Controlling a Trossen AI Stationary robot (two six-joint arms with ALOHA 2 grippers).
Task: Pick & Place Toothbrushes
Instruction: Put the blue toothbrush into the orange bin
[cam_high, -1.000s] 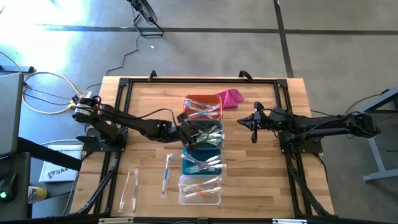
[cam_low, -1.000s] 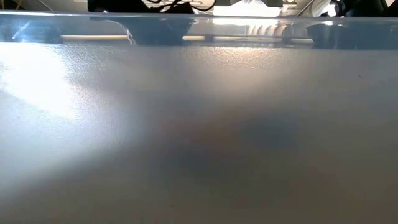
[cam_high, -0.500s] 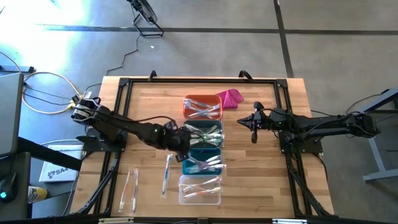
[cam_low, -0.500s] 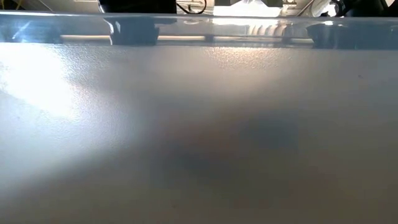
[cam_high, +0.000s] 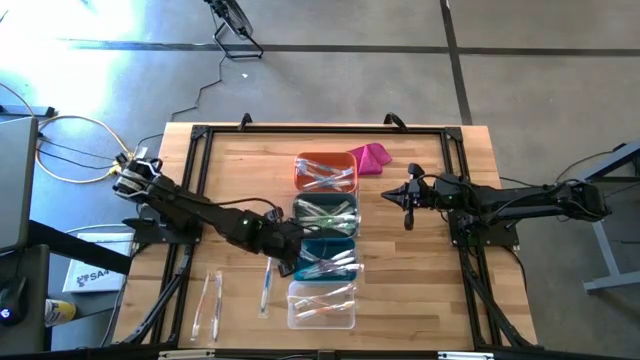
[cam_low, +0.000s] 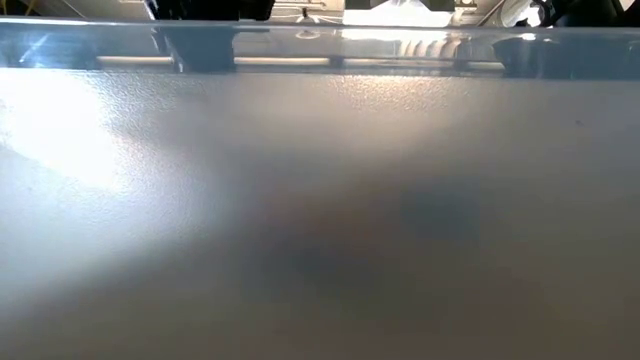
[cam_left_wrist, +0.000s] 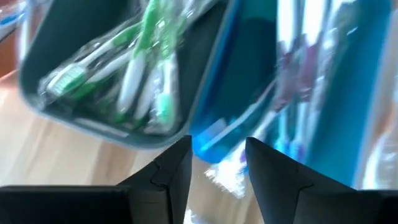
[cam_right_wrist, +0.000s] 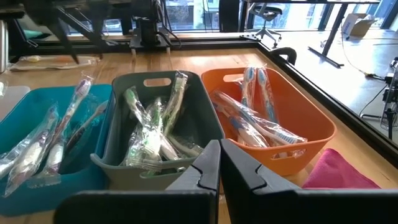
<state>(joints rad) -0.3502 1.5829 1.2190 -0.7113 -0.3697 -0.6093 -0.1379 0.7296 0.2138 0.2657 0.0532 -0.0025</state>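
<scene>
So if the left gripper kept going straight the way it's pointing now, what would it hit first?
Most likely the near wall of the teal bin, which sits just past the open fingers of the left gripper. The grey bin lies just to one side. Depth is hard to judge here.

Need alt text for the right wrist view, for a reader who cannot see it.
Three bins stand in a row on the wooden table: a teal bin, a grey bin and an orange bin, each holding wrapped toothbrushes. The right gripper is shut in the foreground, with a magenta cloth beside the orange bin.
</scene>
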